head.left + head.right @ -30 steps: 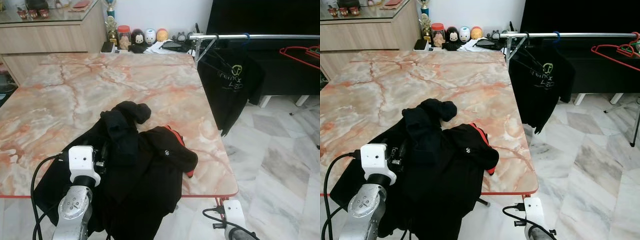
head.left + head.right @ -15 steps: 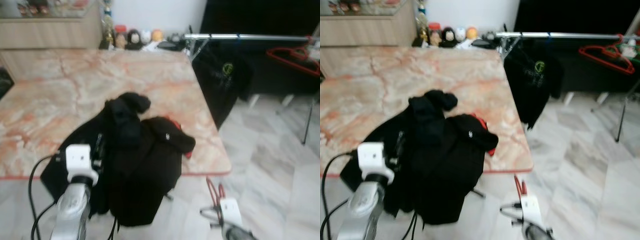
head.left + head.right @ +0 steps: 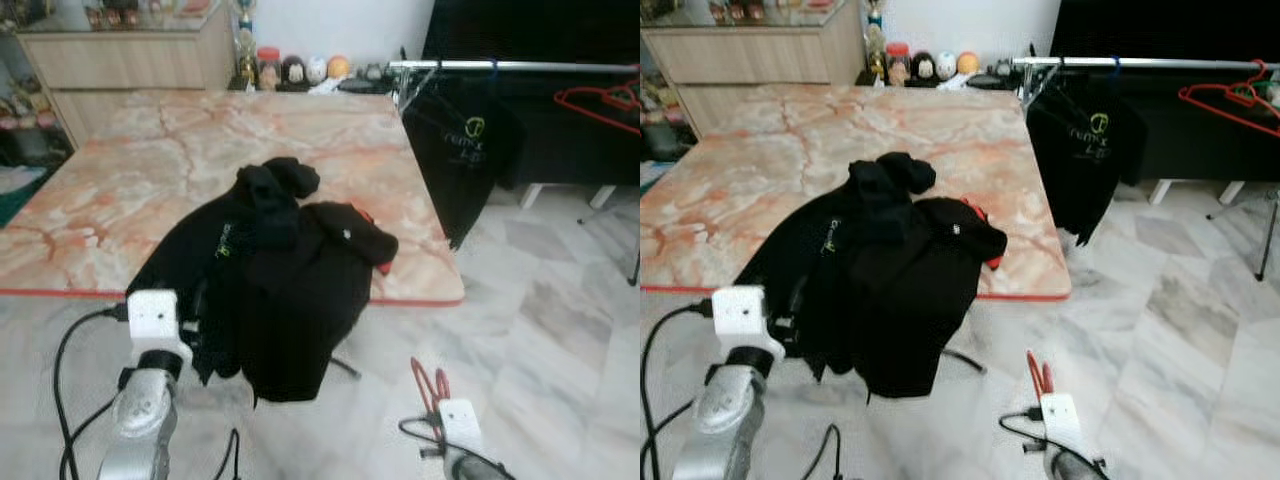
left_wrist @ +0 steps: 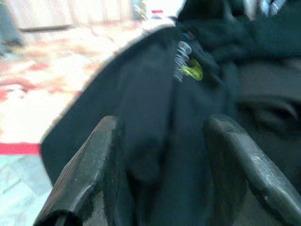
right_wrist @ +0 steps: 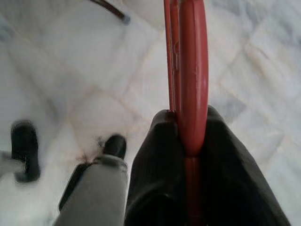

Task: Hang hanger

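Note:
A red hanger (image 5: pixel 192 70) is pinched between the black fingers of my right gripper (image 5: pixel 188 123), low in front of me over the floor; its red loop (image 3: pixel 430 384) sticks up above the right wrist. My left gripper (image 4: pixel 162 129) is open and empty, just in front of a black garment (image 3: pixel 290 270). That garment lies heaped at the near edge of the marble table (image 3: pixel 150 160) and hangs down over it toward the left wrist (image 3: pixel 155 320). A metal clothes rail (image 3: pixel 520 66) stands to the right of the table.
A black T-shirt (image 3: pixel 468 150) hangs from the rail, and another red hanger (image 3: pixel 600 102) hangs farther right. Jars and small figures (image 3: pixel 300 70) line the table's far edge, next to a wooden cabinet (image 3: pixel 130 55). Pale marble floor (image 3: pixel 560 330) lies to the right.
The camera has backed away from the table, whose near edge now shows in full. The black garment still hangs over that edge. The red hanger has come up into view by my right wrist.

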